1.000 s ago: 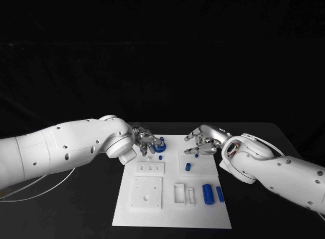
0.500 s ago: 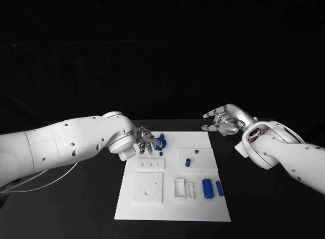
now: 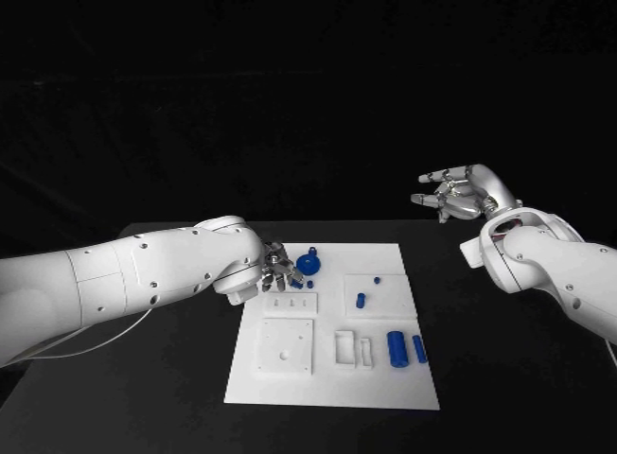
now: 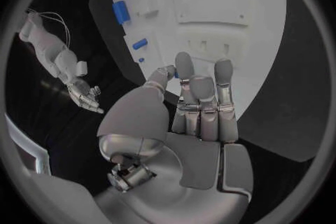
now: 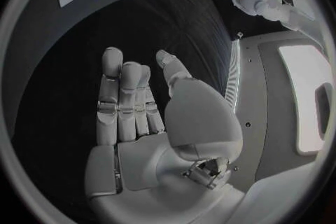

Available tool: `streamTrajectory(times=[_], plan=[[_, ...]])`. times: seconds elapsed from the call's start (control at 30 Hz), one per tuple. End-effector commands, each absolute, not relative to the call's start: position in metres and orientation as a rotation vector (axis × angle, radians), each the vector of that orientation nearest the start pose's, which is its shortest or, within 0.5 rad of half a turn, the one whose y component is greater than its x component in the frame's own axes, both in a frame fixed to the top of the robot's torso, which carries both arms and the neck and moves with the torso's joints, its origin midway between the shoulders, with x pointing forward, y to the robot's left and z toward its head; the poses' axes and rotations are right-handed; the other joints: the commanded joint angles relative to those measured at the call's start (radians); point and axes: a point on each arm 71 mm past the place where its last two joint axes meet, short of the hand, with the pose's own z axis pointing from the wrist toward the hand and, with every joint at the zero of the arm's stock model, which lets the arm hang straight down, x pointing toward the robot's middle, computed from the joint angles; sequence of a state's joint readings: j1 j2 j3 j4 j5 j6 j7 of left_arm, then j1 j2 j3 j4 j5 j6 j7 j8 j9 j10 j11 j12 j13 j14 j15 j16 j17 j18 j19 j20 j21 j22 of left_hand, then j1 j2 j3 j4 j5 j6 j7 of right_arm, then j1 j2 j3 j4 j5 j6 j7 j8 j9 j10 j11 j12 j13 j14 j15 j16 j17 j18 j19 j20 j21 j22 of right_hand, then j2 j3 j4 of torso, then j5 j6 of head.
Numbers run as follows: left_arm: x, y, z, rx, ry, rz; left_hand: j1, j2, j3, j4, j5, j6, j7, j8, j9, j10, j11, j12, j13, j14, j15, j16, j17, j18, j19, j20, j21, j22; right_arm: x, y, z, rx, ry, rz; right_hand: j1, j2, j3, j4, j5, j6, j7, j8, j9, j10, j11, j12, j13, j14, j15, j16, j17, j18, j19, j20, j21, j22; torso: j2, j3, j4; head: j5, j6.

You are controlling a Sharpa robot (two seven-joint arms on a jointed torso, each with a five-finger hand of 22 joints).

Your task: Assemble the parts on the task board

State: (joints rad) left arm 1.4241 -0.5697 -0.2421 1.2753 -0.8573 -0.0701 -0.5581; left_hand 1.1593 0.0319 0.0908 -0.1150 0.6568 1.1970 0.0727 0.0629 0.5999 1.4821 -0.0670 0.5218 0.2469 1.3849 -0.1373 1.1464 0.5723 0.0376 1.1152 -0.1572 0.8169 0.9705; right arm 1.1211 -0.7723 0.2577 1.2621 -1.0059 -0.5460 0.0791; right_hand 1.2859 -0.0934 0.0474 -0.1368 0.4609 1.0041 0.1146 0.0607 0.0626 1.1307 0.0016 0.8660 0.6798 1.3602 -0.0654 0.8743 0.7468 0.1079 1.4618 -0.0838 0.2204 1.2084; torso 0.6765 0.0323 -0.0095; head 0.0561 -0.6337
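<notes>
Right robot hand (image 3: 462, 194) lifted off task board (image 3: 333, 378) | left robot hand (image 3: 280, 270) over blue knob (image 3: 310, 260)

lab — robot test bench | black table (image 3: 172, 378) | white task board (image 3: 323, 388)

From my station I saw two bulky white arms with smooth, rounded shells, the left arm (image 3: 117, 279) dotted with small dark screw holes along its casing. A thin pale cable (image 3: 83, 345) looped beneath it toward seven o'clock. The right arm (image 3: 568, 274) showed a reddish-lined opening at its wrist joint. Each robot hand was silver metal: the left robot hand (image 4: 192, 117) had segmented fingers with pale grey pads (image 4: 185, 63), and the right robot hand (image 5: 150, 123) matched it, with a broad domed thumb base.
</notes>
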Motion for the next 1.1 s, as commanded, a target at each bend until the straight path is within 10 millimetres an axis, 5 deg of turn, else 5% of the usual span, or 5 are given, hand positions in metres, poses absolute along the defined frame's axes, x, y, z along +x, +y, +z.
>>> streamTrajectory(times=[0.03,0.23,0.4,1.1], plan=[[0.54,0.163,-0.189,-0.325,2.127,-0.318,0.01,-0.002,0.082,-0.086,0.001,0.163,-0.099,0.003,-0.002,0.034,-0.025,0.003,-0.001,-0.002,-0.001,0.003,-0.003,-0.016,0.009,0.001,-0.017,0.018,0.55,-0.272,-0.122,0.512,1.201,0.839,-0.005,0.003,0.001,-0.005,0.015,-0.004,-0.001,0.001,-0.001,-0.004,0.0,0.002,-0.006,-0.009,0.001,0.004,-0.002,0.007,0.024,0.001,-0.004,0.002,-0.001,0.0021,0.0009,-0.002,-0.007],[0.538,0.163,-0.197,-0.319,2.126,-0.308,0.009,-0.002,0.081,-0.086,0.001,0.165,-0.099,0.003,-0.002,0.034,-0.023,0.002,-0.002,-0.001,-0.001,0.003,-0.003,-0.017,0.011,0.002,-0.021,0.024,0.55,-0.271,-0.121,0.515,1.192,0.841,-0.008,0.002,0.005,-0.009,0.031,-0.004,-0.001,0.0,-0.001,-0.004,-0.001,-0.001,-0.018,-0.01,0.001,0.005,-0.005,0.006,0.024,0.001,-0.007,0.004,0.0,-0.0007,0.0041,-0.006,-0.013],[0.535,0.162,-0.205,-0.309,2.149,-0.305,0.008,-0.002,0.078,-0.084,-0.004,0.17,-0.1,0.003,-0.004,0.034,-0.021,0.007,-0.002,-0.001,0.001,0.006,-0.005,-0.02,0.035,0.003,-0.088,0.103,0.549,-0.27,-0.12,0.514,1.187,0.846,-0.011,0.0,0.007,-0.01,0.044,-0.022,0.0,0.0,-0.002,-0.004,0.0,-0.002,-0.023,-0.01,0.001,0.006,-0.006,0.006,0.025,0.001,-0.008,0.006,0.001,-0.0036,0.0038,-0.011,-0.015],[0.53,0.159,-0.22,-0.296,2.187,-0.303,0.009,0.001,0.068,-0.077,-0.019,0.178,-0.1,0.003,-0.022,0.034,-0.017,0.009,-0.001,0.001,0.005,0.006,-0.022,-0.025,0.08,0.007,-0.211,0.234,0.548,-0.266,-0.119,0.512,1.193,0.856,-0.014,-0.001,0.008,-0.009,0.057,-0.015,0.0,0.0,-0.001,-0.005,-0.001,-0.001,-0.03,-0.012,0.001,0.007,-0.009,0.006,0.025,0.001,-0.012,0.009,0.001,-0.0037,0.0036,-0.004,-0.024]])
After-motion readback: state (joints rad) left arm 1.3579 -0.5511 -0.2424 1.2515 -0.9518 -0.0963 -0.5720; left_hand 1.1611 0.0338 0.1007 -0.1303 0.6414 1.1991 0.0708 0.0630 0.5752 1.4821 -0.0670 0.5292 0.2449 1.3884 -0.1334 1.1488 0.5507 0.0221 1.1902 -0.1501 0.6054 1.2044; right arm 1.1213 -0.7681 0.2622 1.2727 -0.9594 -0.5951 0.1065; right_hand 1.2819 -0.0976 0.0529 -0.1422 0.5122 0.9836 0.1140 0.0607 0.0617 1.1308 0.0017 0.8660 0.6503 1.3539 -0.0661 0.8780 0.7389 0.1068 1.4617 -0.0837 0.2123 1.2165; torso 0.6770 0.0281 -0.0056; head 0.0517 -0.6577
